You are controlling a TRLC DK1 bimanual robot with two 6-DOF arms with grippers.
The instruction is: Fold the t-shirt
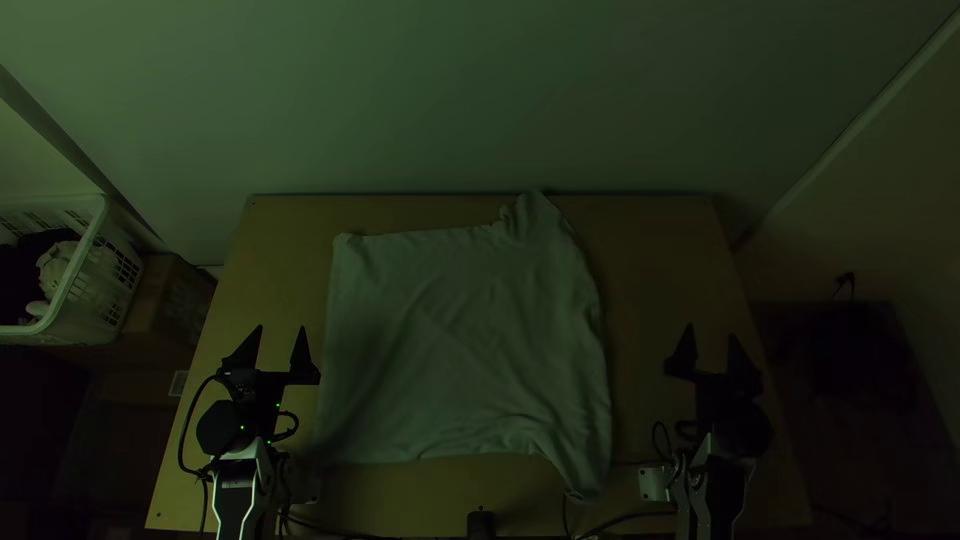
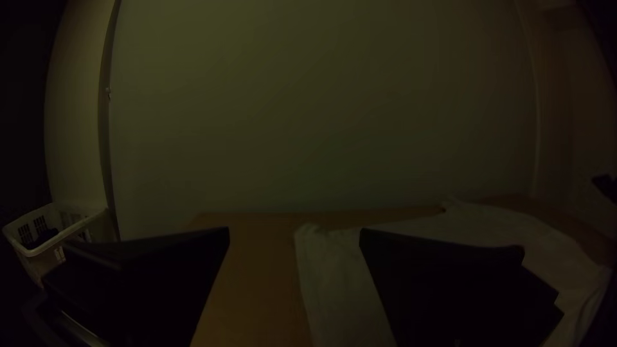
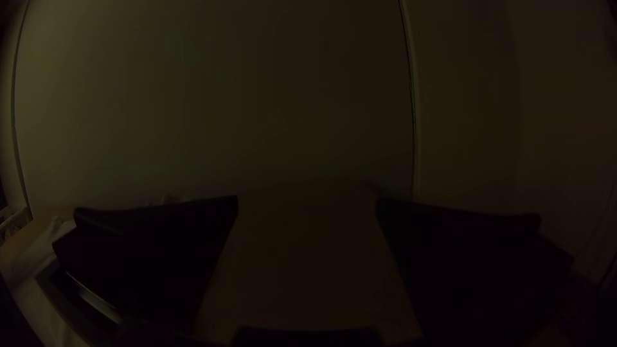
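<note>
A pale t-shirt [image 1: 465, 340] lies spread on the middle of the table, with one bunched corner at the far edge and another trailing toward the near edge. My left gripper [image 1: 278, 345] stands open just left of the shirt, nothing between its fingers. In the left wrist view, the shirt [image 2: 334, 276] lies partly behind one finger of the left gripper [image 2: 294, 238]. Off the shirt's right side, the right gripper [image 1: 711, 345] is open and holds nothing. The right wrist view has bare wood between the fingers of the right gripper [image 3: 307, 205] and a strip of shirt [image 3: 38, 289].
A white basket [image 1: 75, 285] with dark and light cloth stands beyond the table's left edge. Bare wood [image 1: 650, 270] lies right of the shirt. Cables [image 1: 620, 520] run along the near edge beside a small black object [image 1: 481, 525]. A wall rises behind the table.
</note>
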